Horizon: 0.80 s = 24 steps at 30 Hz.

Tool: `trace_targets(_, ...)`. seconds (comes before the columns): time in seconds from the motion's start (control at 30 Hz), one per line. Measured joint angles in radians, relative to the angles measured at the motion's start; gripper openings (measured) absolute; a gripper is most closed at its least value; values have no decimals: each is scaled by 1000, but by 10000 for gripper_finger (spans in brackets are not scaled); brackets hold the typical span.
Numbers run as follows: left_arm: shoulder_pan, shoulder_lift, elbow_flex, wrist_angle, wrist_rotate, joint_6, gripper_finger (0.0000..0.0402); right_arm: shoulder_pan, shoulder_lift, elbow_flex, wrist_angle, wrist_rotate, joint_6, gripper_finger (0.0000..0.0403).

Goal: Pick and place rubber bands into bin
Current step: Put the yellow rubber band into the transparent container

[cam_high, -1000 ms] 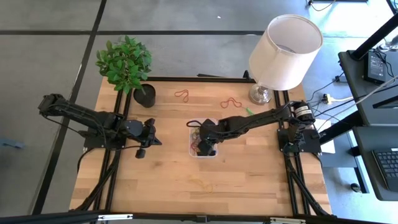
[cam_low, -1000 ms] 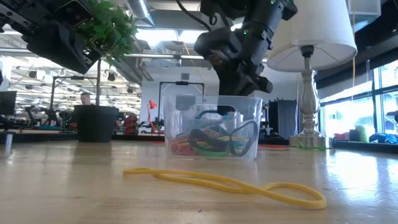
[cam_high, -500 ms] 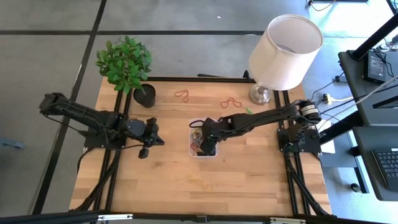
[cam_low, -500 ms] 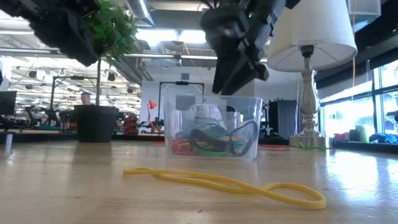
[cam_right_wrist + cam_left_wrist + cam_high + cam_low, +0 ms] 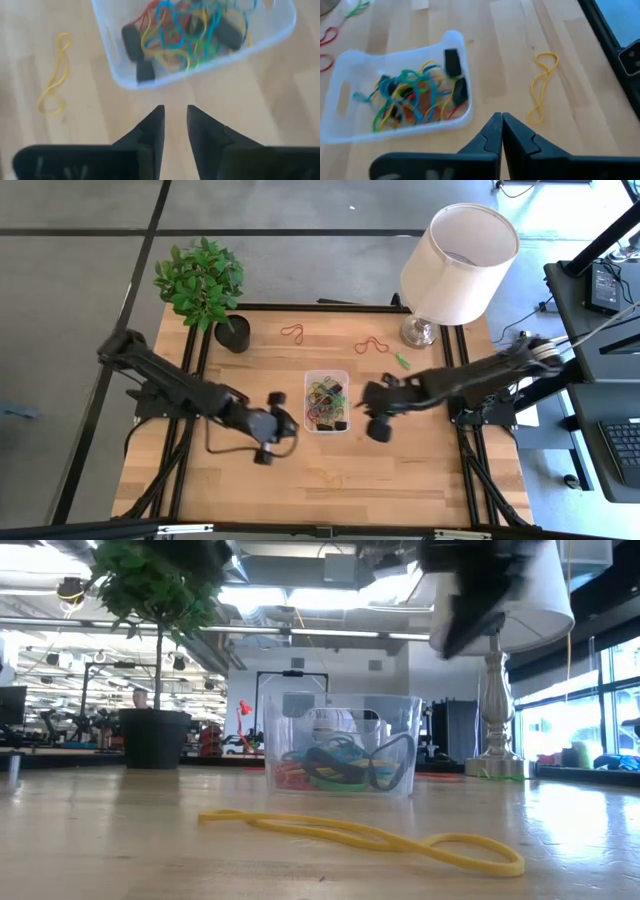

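Observation:
The bin (image 5: 326, 400) is a clear tray mid-table with a tangle of coloured rubber bands (image 5: 405, 97) lying in it. One yellow band (image 5: 322, 473) lies flat on the wood near the near edge, and it also shows as the yellow band (image 5: 542, 85) and the yellow band (image 5: 52, 75). Two red bands (image 5: 292, 333) (image 5: 370, 345) and a green band (image 5: 400, 360) lie toward the far edge. My left gripper (image 5: 501, 122) is shut and hovers left of the bin, at my left gripper (image 5: 288, 422). My right gripper (image 5: 175, 115) is open and empty, right of the bin at my right gripper (image 5: 365, 402).
A potted plant (image 5: 205, 290) stands at the far left corner and a lamp (image 5: 455, 265) at the far right. Bare wood lies between the bin and the near edge, around the yellow band.
My right gripper has risen from over the bin and pulled back toward the table's right edge, now clear of the bin. My left gripper has swung from the left side toward the bin and the near edge. The bin and the loose bands have stayed put.

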Motion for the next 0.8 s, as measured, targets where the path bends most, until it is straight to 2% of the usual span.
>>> trace_targets(0.07, -5, 81, 69, 1, 7, 1, 12, 37, -104, -108, 54, 0, 60, 77)
trace_targets(0.17, -6, 190, 159, -10, 77, 27, 29, 93, -242, -253, 110, 1, 146, 67)
trace_targets(0.23, -6, 259, 213, -10, 126, 45, 46, 124, -320, -334, 137, -1, 201, 62)
trace_targets(0.37, -6, 387, 307, -22, 154, 56, 90, 173, -436, -468, 203, 1, 290, 56)
trace_targets(0.6, -6, 589, 419, -24, 192, 54, 164, 226, -511, -577, 275, 1, 340, 54)
trace_targets(0.8, -10, 659, 428, -24, 240, 3, 194, 236, -510, -580, 278, 1, 313, 54)
